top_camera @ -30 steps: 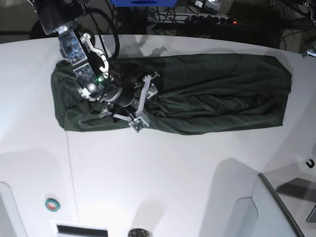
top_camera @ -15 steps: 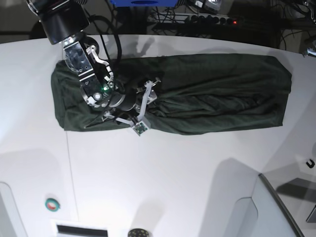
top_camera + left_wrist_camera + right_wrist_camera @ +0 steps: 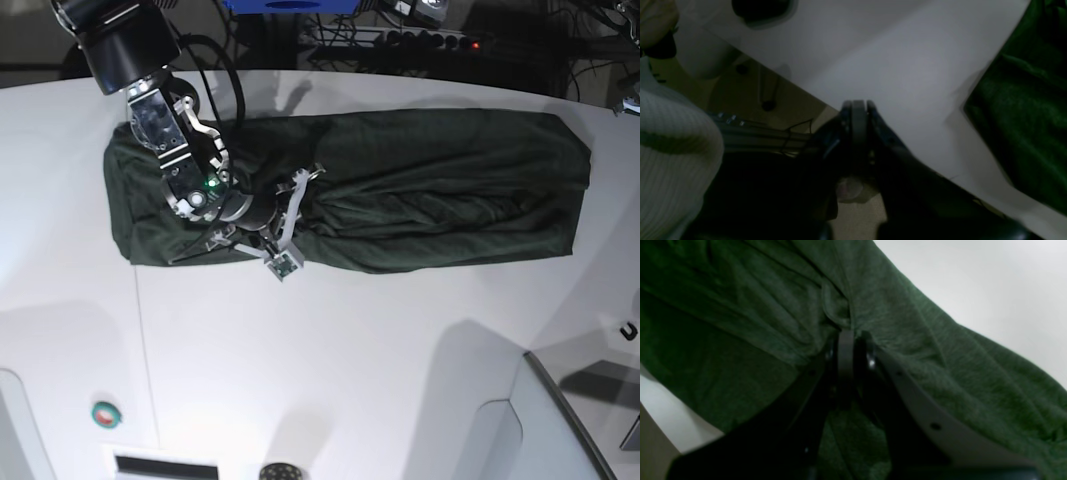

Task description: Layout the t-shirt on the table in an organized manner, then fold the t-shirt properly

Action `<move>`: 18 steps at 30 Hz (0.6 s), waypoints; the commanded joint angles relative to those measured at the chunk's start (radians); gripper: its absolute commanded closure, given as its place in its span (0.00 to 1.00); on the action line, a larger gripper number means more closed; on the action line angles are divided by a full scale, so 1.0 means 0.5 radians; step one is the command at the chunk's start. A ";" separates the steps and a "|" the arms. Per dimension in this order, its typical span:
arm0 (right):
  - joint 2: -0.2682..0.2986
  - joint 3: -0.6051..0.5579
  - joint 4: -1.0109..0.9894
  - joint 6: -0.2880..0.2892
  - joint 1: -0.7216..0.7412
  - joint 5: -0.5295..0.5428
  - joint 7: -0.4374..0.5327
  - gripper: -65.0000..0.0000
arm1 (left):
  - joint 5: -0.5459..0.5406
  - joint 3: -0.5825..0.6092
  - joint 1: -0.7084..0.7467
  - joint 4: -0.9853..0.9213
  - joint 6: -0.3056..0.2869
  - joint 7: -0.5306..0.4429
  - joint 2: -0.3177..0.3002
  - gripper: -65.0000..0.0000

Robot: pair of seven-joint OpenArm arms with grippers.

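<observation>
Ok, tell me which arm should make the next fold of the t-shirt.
Right. Its gripper is already down on the t-shirt, fingers pinched on a bunch of fabric. The left gripper hangs shut beyond the table edge, holding nothing.

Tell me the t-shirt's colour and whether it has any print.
Dark green t-shirt, plain; clearest in the base view.

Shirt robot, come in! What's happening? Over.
Right gripper shut on the shirt. Left gripper shut, holding nothing, beside the shirt. Shirt is a long strip on the table. Nothing in the way.
</observation>
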 commanded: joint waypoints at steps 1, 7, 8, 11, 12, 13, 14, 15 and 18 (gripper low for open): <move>-0.003 0.006 0.054 0.002 0.022 0.010 0.040 0.95 | -0.002 -0.012 0.004 0.030 0.013 -0.040 -0.046 1.00; 0.046 0.003 0.207 0.002 -0.048 0.010 0.037 1.00 | -0.002 -0.015 0.004 0.030 0.013 -0.040 -0.046 1.00; 0.049 0.003 0.256 0.002 -0.066 0.010 0.037 1.00 | -0.002 -0.015 0.004 0.030 0.013 -0.040 -0.046 1.00; 0.095 0.006 0.349 0.002 -0.100 0.013 -0.015 1.00 | -0.002 -0.015 0.001 0.030 0.013 -0.043 -0.046 1.00; 0.101 0.006 0.373 0.002 -0.106 0.013 -0.049 1.00 | -0.002 -0.015 0.001 0.030 0.013 -0.043 -0.046 1.00; 0.104 0.006 0.404 0.002 -0.116 0.013 -0.073 1.00 | -0.002 -0.012 -0.002 0.030 0.013 -0.043 -0.049 1.00; 0.104 0.006 0.438 0.002 -0.140 0.013 -0.092 1.00 | -0.002 -0.012 -0.005 0.030 0.013 -0.043 -0.049 1.00; 0.104 0.006 0.480 0.005 -0.162 0.013 -0.107 1.00 | -0.002 -0.012 -0.005 0.030 0.013 -0.043 -0.049 1.00; 0.163 0.003 0.609 0.005 -0.217 0.013 -0.153 1.00 | -0.002 -0.009 -0.012 0.030 0.013 -0.040 -0.049 1.00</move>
